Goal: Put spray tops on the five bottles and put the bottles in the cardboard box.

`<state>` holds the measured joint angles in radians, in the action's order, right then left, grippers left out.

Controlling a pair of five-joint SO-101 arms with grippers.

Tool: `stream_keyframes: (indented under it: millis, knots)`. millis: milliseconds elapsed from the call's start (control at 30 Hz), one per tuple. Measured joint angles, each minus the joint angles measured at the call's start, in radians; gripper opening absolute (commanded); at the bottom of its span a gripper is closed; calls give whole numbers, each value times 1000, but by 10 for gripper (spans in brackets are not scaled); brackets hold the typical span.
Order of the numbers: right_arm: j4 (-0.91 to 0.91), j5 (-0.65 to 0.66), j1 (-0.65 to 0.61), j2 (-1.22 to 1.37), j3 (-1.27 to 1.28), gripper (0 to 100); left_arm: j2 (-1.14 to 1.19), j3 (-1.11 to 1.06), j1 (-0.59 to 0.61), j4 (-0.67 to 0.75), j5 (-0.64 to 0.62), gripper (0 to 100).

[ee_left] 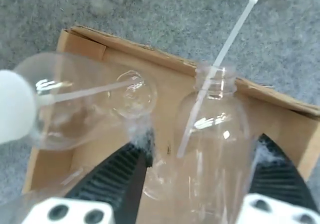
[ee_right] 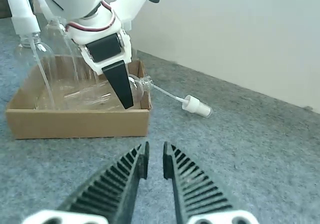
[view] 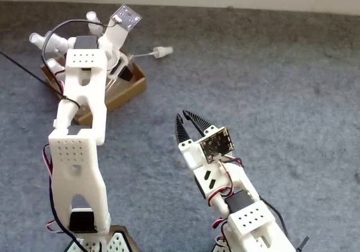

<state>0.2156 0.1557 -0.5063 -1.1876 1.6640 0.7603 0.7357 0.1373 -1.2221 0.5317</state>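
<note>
The left claw (ee_left: 202, 146) hung over the cardboard box (ee_right: 75, 124) with its jaws spread wide. A clear bottle (ee_left: 215, 134) lay between them, not yet gripped. The bottle's neck pointed away from the claw and reached the far wall of the box.

Its spray top (ee_right: 196, 105) was not seated. The white head lay on the grey carpet (view: 281, 66) beyond the box, well out past the claw's tips, and only the thin dip tube (ee_left: 220, 59) ran back through the neck into the bottle. Capped bottles (ee_right: 35, 49) stood in the box behind the claw, and another lay just to one side of it.

The right claw (ee_right: 155, 149) hovered low over the carpet, well short of the box. Its jaws were drawn to a narrow slit, holding nothing, and its tips pointed towards the box and the loose head.

The step in hand looked to be the last one: fitting this top onto the final bottle. The next move would probably be for the right claw to open, take the head and push it along the line of the tube onto the neck while the left claw steadied the bottle. A skewed push could bend the tube or knock the bottle off the box wall.
</note>
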Motion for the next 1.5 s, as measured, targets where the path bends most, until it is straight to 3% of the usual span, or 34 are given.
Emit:
stream_keyframes:
  millis: [467,633,1500]
  knots:
    - [0,0,0,0,0,48,0,0,-35,0,0,251]
    - [0,0,0,0,0,48,0,0,-37,0,0,175]
    - [0,0,0,0,0,48,0,0,-46,-3,0,179]
